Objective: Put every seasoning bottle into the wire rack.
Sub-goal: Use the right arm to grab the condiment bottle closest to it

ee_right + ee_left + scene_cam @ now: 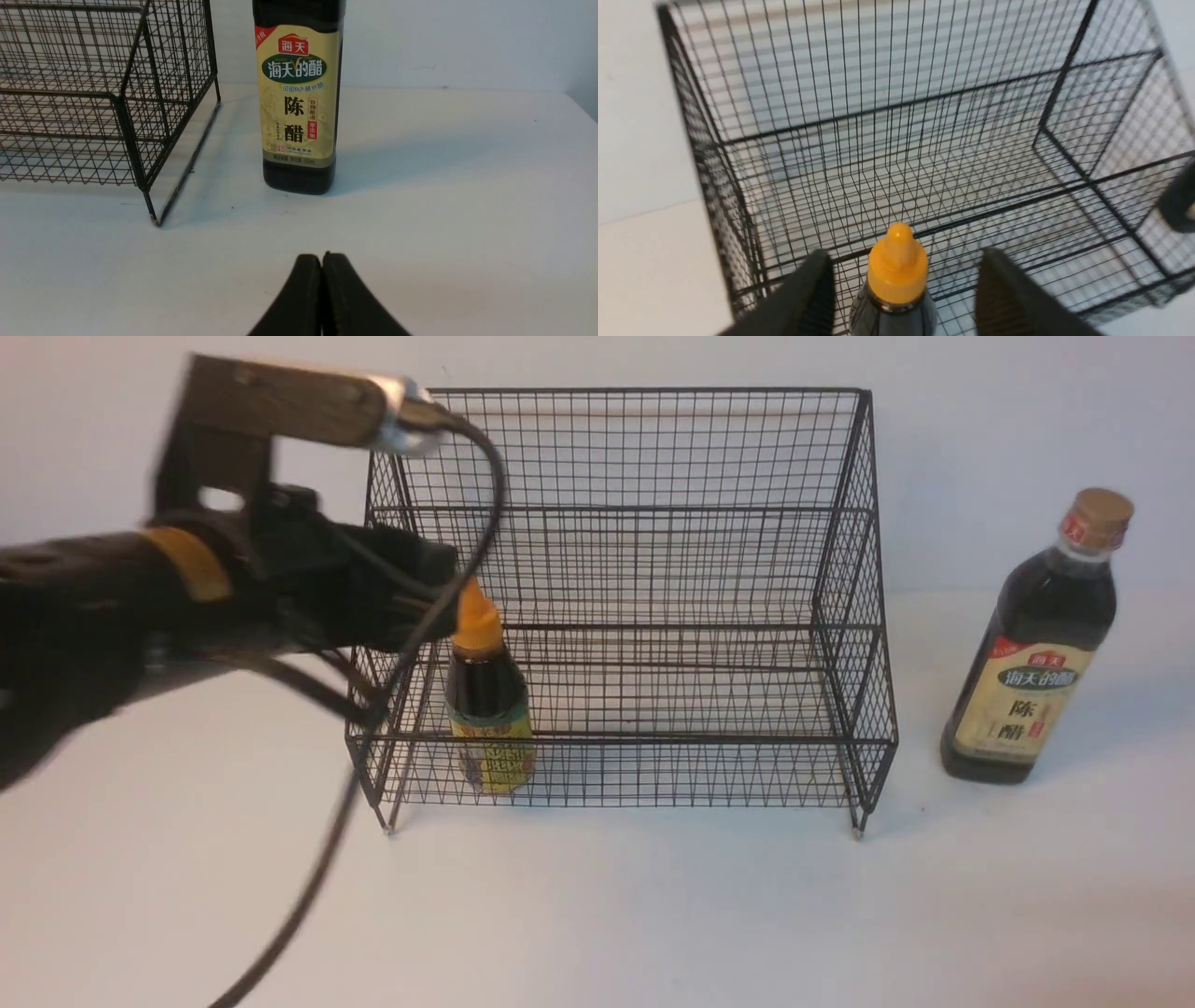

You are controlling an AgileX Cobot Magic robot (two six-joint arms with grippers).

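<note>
Orange-capped, the small bottle (487,709) is seen upright in the rack (840,569), between the parted jaws of the left gripper (903,259). The tall bottle (1036,644) is found upright outside, straight ahead of the closed right gripper (322,261).

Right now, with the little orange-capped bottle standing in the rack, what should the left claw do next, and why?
Probably draw the left claw straight back, clear of the wire rack. The small squeeze bottle stands upright on the lower tier, and the claw's fingers sit apart from its sides, so it looks released. The tall bottle stands outside it.
</note>
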